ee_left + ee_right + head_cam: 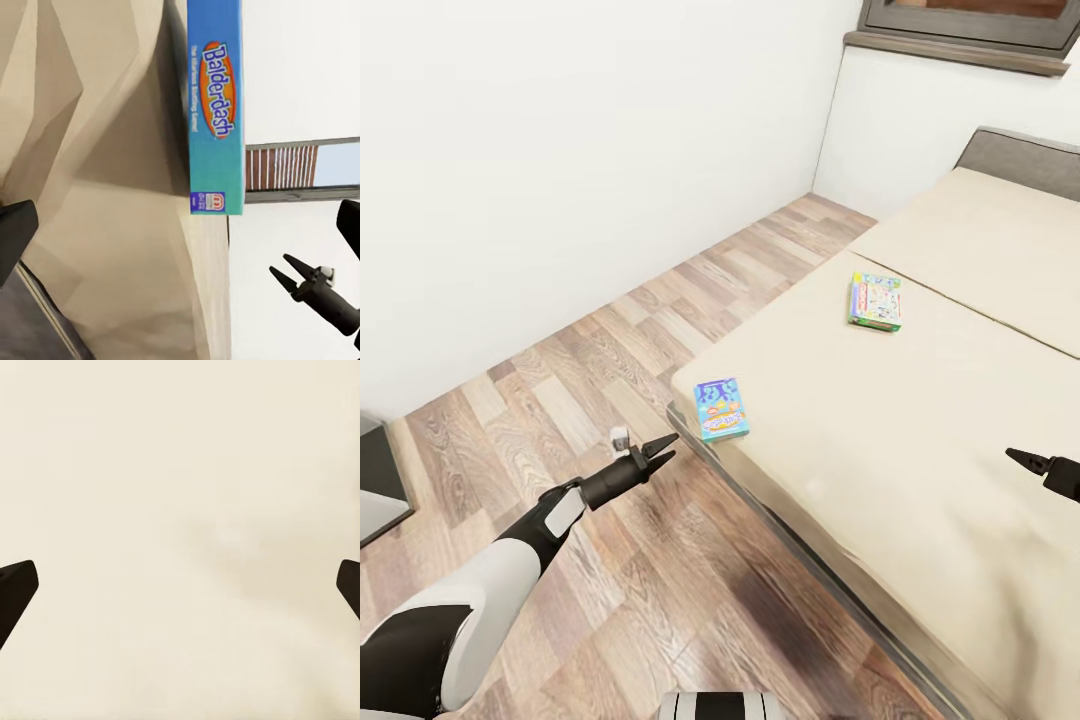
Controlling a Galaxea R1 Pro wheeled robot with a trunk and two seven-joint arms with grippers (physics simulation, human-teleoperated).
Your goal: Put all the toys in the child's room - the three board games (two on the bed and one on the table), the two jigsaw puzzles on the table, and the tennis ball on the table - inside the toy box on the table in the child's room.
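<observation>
From the head cam I had the bed (920, 450) taking up the right half of the frame, beige mattress with a dark headboard up in the top right corner under the window (970, 22), and wood-plank floor (580, 380) running along the white wall on the left. Two board games were lying flat on the mattress: a blue one (721, 408) close to the near corner of the bed, about centre frame, and a green one (876, 302) further up and to the right, well apart from the first. My left gripper (660, 446) was out over the floor just beside the bed corner, a bit below and left of the blue box, not touching it, fingers spread wide at the tips. The right gripper (1020, 459) was poking in from the right edge over the mattress, and from that angle I honestly couldn't tell how its fingers stood. In the left wrist cam the blue box (215, 105) filled the upper middle, the "Balderdash" lettering readable on its side, sitting on the mattress (112, 210); the dark fingertips (15, 232) sat at the far left and right edges of the frame, so spread wide with nothing between them, and the other arm's gripper (289, 274) showed in the lower right. Right wrist cam was plain beige mattress (180, 525) with a fingertip (15, 592) at each side edge, spread wide and holding nothing.
</observation>
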